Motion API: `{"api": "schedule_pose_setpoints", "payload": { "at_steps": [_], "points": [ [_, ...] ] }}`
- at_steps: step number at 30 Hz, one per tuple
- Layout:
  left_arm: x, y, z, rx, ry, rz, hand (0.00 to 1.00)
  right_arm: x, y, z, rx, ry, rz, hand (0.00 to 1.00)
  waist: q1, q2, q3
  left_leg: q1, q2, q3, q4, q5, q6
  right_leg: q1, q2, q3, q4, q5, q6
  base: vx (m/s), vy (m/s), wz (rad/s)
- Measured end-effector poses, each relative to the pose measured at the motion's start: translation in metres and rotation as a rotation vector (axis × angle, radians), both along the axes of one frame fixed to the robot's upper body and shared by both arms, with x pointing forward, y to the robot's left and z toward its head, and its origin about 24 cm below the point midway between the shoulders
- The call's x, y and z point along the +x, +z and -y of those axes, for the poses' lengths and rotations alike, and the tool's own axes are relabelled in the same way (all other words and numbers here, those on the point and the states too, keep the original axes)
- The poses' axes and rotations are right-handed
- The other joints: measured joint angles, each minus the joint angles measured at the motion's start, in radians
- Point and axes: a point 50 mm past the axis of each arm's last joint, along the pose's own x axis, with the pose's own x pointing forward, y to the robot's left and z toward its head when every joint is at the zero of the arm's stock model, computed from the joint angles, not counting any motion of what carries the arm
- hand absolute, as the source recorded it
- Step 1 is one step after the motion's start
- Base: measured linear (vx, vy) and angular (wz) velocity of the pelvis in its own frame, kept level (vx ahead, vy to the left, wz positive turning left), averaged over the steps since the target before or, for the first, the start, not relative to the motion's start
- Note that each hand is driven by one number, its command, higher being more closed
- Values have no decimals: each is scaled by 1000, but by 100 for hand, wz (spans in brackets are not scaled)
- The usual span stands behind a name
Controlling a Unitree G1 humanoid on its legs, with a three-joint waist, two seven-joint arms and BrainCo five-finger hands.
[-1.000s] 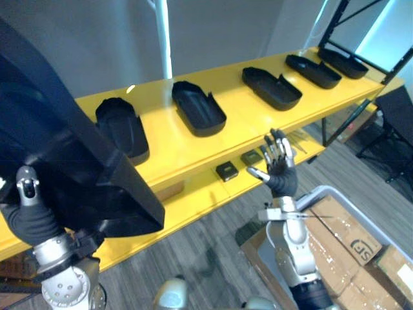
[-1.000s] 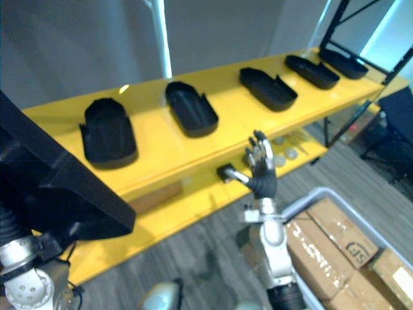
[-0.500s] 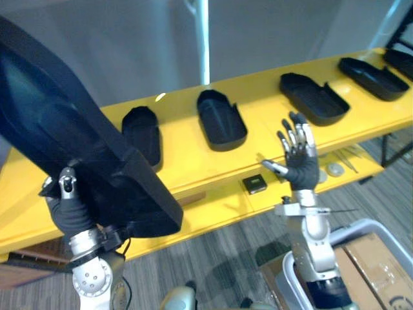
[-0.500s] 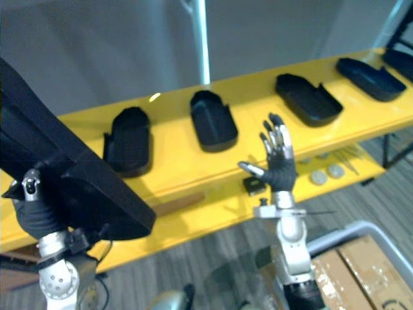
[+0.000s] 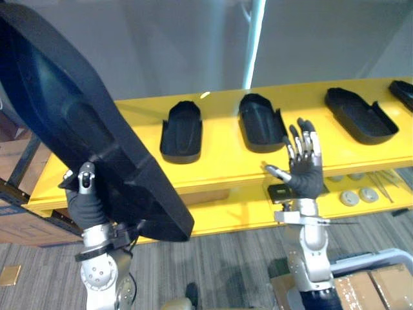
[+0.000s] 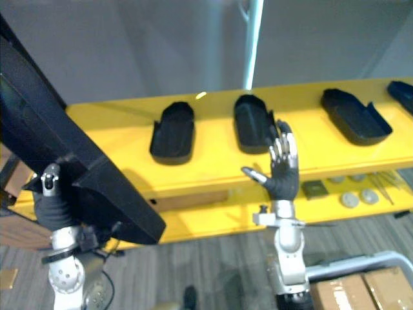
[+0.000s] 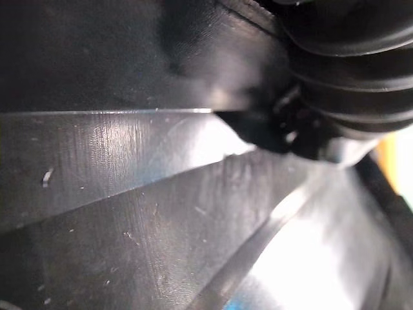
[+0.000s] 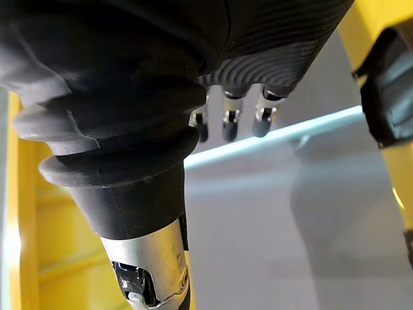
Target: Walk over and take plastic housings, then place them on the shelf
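Large black plastic housing [image 5: 71, 129]: gripped by the left hand [image 5: 84, 203], thumb on its near face, fingers hidden behind, raised before the yellow shelf's [image 5: 219, 158] left end. Right hand [image 5: 303, 174]: spread open, empty, before the shelf's front edge. Smaller black housings [image 5: 182, 131] lie in a row on the shelf's top.

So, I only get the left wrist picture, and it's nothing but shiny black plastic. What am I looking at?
Observer: A big black plastic housing, tilted and raised at the robot's left hand.
Visitor: Where would it go?
Observer: A yellow shelf stands just ahead, with other black housings lying in a row on its top level.
Visitor: And the other hand?
Observer: The right hand is up in front of the shelf, fingers straight, holding nothing.
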Motion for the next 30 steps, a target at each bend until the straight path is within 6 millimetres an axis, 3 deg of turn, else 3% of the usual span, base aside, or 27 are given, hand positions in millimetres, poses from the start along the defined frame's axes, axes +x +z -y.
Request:
{"api": "schedule_pose_setpoints", "payload": {
  "at_steps": [2, 6, 8, 10, 11, 13, 15, 16, 17, 18, 19, 21, 22, 23, 24, 25, 26, 27, 28, 29, 30],
  "points": [
    [1, -1, 2, -3, -11, -9, 100, -1, -2, 4, 14, -15, -18, 0, -16, -1, -1, -12, -8, -40, 1, 16, 0, 0, 4, 30, 2, -13, -15, 54, 23, 74],
    [1, -2, 2, -13, 1, -13, 100, -1, -5, 15, 18, -62, -34, 0, -21, 11, 11, -41, -20, -79, -1, 47, -1, -1, -16, -10, 56, -57, 2, -6, -23, 62],
    [1, -2, 3, -11, -3, -10, 100, -5, -9, 27, 13, -111, -53, 0, -27, 8, 21, -51, 18, 118, 28, -33, 15, 16, -45, -50, 65, -58, 23, 0, 42, 74],
    [1, -1, 4, -6, -12, -3, 100, -4, -9, 32, 7, -127, -52, 0, -42, -6, 32, -125, 57, 181, 197, -45, 6, 23, -91, -54, 92, -70, 31, 13, 158, 57],
    [1, -2, 4, -7, -9, -1, 100, -1, -8, 33, -5, -125, -46, 0, -41, -18, 40, -171, 102, 189, 322, -46, 7, 22, -131, -49, 116, -74, 35, -9, 189, 16],
    [-1, -3, 1, -6, 5, -1, 100, 0, -5, 32, -6, -108, -31, 0, -35, -25, 44, -196, 174, 165, 423, -45, 4, 13, -193, 0, 149, -78, 45, 4, 246, -47],
    [-5, -4, -3, -2, 25, 5, 100, 2, -3, 29, 11, -90, -20, 0, -32, -20, 41, -169, 213, 100, 423, -6, -8, -10, -251, 78, 177, -91, 109, 47, 469, -83],
    [-6, -5, -3, -4, 29, 2, 100, 2, -3, 31, 3, -86, -23, 0, -32, 0, 37, -139, 211, 34, 417, 20, -52, -32, -279, 134, 188, -101, 184, 46, 373, -67],
    [-5, -7, -4, -6, 32, -4, 100, 2, -4, 31, 8, -86, -30, 0, -34, 8, 37, -131, 197, 28, 428, -37, -74, -40, -290, 161, 187, -103, 184, -3, 516, -51],
    [-3, -9, -6, -1, 35, -17, 100, 3, -9, 27, 27, -72, -49, 0, -52, -2, 46, -133, 178, 25, 447, -115, -96, -46, -299, 206, 169, -107, 176, -57, 496, -34],
    [-2, -11, -9, 5, 43, -31, 100, 4, -12, 23, 41, -63, -61, 0, -53, -12, 53, -133, 172, 30, 463, -189, -144, -61, -307, 228, 159, -91, 182, -67, 573, -26],
    [0, -15, -9, 3, 38, -55, 100, 5, -16, 22, 61, -73, -80, 0, -55, -17, 57, -130, 175, 58, 495, -291, -200, -48, -315, 251, 132, -30, 214, -34, 350, -35],
    [2, -19, -8, 2, 24, -76, 100, 5, -21, 22, 69, -81, -100, 0, -51, -15, 62, -129, 173, 70, 516, -302, -186, -49, -316, 262, 118, 37, 210, -54, 373, -34],
    [5, -23, -5, 15, 2, -104, 100, 4, -28, 21, 82, -91, -128, 0, -51, -7, 60, -124, 174, 76, 511, -311, -174, -49, -310, 251, 104, 128, 177, -67, 293, -23],
    [6, -23, -3, 25, -11, -111, 100, 3, -30, 21, 91, -94, -136, 0, -50, -5, 60, -121, 174, 80, 506, -311, -166, -53, -307, 242, 99, 169, 146, -86, 399, -10],
    [8, -21, 0, 72, -20, -119, 100, 2, -31, 20, 110, -111, -141, 0, -50, -4, 60, -111, 172, 87, 486, -306, -144, -55, -302, 197, 82, 249, 88, -58, 324, -2],
    [11, -19, 0, 107, -30, -114, 100, 1, -30, 19, 122, -119, -133, 0, -54, 14, 61, -113, 177, 75, 452, -300, -117, -67, -246, 200, 94, 200, 85, -47, 274, 13],
    [13, -16, 0, 122, -41, -105, 100, 0, -29, 18, 120, -124, -124, 0, -59, 11, 59, -113, 177, 65, 427, -282, -111, -67, -198, 207, 105, 149, 95, -4, 101, 39],
    [17, -10, 0, 145, -51, -82, 100, -2, -26, 18, 109, -137, -107, 0, -59, -6, 48, -111, 168, 47, 367, -243, -104, -66, -121, 198, 89, 52, 93, 20, 33, 52],
    [21, -6, 1, 145, -52, -65, 100, -4, -18, 18, 90, -145, -70, 0, -57, -9, 46, -114, 144, 33, 332, -214, -111, -42, -82, 197, 23, 21, 82, 38, 60, 50],
    [23, -4, 2, 142, -50, -62, 100, -6, -15, 19, 86, -149, -55, 0, -58, -15, 43, -115, 133, 25, 319, -202, -109, -26, -79, 202, -7, 22, 82, 43, 64, 53]
  ]
}}
